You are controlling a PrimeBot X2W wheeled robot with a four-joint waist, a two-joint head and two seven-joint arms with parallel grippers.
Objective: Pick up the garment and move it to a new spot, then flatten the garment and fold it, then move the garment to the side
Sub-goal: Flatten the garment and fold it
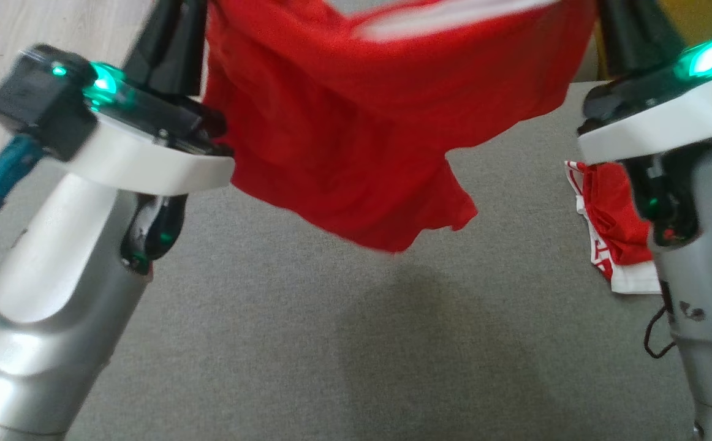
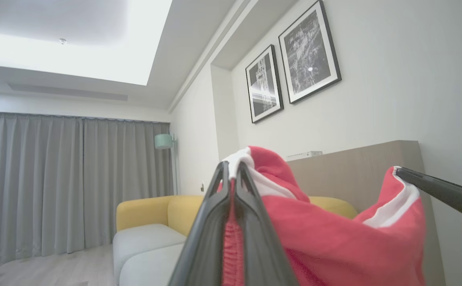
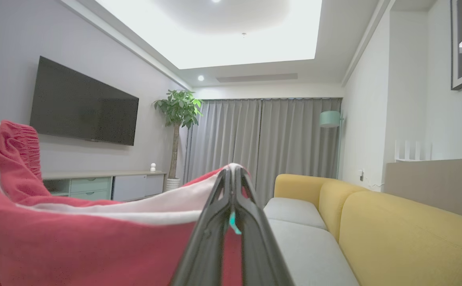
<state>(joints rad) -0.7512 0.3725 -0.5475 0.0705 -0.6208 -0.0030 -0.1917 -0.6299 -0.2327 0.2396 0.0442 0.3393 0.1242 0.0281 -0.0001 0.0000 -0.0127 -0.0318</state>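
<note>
In the head view the red garment [image 1: 356,135] hangs in the air, spread between the two raised arms over the grey cloth-covered surface [image 1: 270,343]. Its upper edge is pulled fairly taut and its lower part sags in loose folds clear of the surface. The left gripper [image 1: 187,15] and right gripper [image 1: 622,27] reach up to its two top corners. A second red-and-white garment [image 1: 613,226] lies folded on the surface, partly behind the right arm. The way the cloth drapes suggests it is light, soft and limp. It should not slip from a firm pinch, but it will bunch and twist if set down carelessly. In the left wrist view the left gripper [image 2: 231,169] has its fingers pressed together on a gathered, white-trimmed edge of the red garment [image 2: 326,238], and a finger of the right gripper [image 2: 441,192] pinches the far corner. In the right wrist view the right gripper [image 3: 231,171] is likewise clamped tight on the white-banded edge, with the cloth [image 3: 76,238] stretching away toward the other arm and a yellow sofa [image 3: 394,238] beyond. The banded edge looks thicker and firmer than the body cloth, so it is probably the best place to hold. Gripping it at two well-spaced corners should let the garment be laid flat.
</note>
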